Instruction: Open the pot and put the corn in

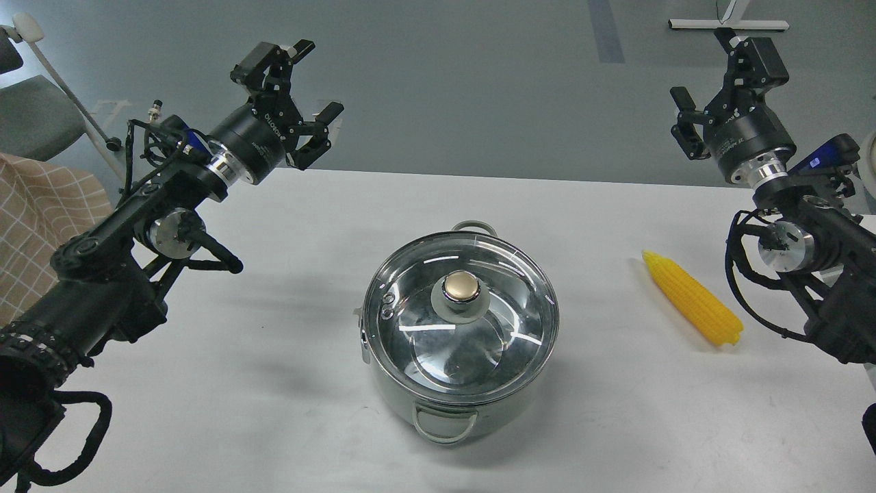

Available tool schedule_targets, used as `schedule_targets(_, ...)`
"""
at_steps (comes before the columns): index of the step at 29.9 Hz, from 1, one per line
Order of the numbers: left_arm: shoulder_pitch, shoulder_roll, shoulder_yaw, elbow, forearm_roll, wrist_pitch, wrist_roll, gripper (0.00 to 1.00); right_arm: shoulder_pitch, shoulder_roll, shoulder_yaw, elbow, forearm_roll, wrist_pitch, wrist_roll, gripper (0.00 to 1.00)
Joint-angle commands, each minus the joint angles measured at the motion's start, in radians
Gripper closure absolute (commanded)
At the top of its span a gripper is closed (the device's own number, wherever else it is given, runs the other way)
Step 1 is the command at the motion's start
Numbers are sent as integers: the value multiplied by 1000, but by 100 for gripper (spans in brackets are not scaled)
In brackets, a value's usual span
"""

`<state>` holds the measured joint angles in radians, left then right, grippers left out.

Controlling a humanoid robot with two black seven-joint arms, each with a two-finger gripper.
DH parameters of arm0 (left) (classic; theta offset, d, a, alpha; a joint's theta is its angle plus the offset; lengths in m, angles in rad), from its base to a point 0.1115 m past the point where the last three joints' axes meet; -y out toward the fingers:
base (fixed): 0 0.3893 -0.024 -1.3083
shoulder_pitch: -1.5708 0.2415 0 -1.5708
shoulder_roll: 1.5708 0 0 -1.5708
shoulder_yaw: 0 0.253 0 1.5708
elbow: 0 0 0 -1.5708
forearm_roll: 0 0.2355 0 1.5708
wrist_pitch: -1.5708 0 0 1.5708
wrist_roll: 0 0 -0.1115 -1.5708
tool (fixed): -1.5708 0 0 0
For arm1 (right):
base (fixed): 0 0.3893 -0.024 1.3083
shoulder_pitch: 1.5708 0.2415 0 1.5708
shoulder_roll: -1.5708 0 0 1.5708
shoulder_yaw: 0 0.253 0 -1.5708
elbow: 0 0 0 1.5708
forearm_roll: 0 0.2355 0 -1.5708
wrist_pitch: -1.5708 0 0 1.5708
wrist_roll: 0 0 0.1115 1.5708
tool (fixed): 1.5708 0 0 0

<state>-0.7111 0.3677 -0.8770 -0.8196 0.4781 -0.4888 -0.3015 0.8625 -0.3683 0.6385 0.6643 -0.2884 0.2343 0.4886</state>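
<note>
White tabletop (205, 383) carried the steel pot (460, 404) at its centre, glass lid (410, 322) on; probably heavy and slick, so the gold knob (461, 286) looked the best hold. Right of it lay the light, stiff corn (691, 298). Both the left gripper (311, 81) and right gripper (705, 75) hovered with fingers spread, empty.

pot (460, 404): steel, lidded, table centre | corn (692, 305): yellow, lying flat, right
</note>
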Motion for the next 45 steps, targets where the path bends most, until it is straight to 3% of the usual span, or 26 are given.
schedule_targets(1,4,-7,-4,0,-1,0,-7,2,0,0,0,0,0,2,0,0)
schedule_targets(13,4,-39,-46,62,-73,0,-22,2,-5,-3,-22,-20,-11,0,0,0)
schedule_targets(17,4,-44,-50,65,-88,35,-28,2,-2,-3,-45,-38,-11,0,0,0)
schedule_targets(21,30,-75,-48,51,-105,45,-157,2,-2,-3,-51,-37,-9,11,0,0)
schedule_targets(28,36,-78,-48,54,-99,50,-165,2,-7,3,-52,-38,-9,11,0,0)
schedule_targets(32,33,-75,-45,56,-96,95,-174,2,-2,9,-51,-40,-9,11,0,0)
schedule_targets(45,33,-70,-34,48,-93,96,-173,2,-2,8,-51,-37,-9,10,0,0)
